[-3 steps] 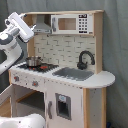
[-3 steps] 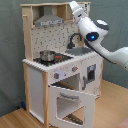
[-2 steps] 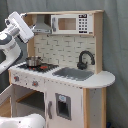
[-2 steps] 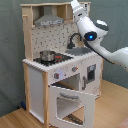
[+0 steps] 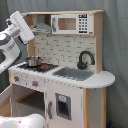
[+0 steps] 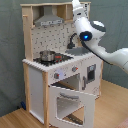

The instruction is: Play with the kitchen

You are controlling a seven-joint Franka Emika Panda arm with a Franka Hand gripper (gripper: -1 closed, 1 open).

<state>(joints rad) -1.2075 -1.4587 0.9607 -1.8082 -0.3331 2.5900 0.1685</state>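
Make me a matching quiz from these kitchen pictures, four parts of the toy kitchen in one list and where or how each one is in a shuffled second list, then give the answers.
Things:
1. pot
2. microwave
3. faucet
4. oven door

Place or state:
A. black, arching behind the sink
B. hanging open at the front, low down
C. standing on the stovetop
D. up on the top shelf, beside the grey range hood

Pairs: 1-C, 2-D, 3-A, 4-B
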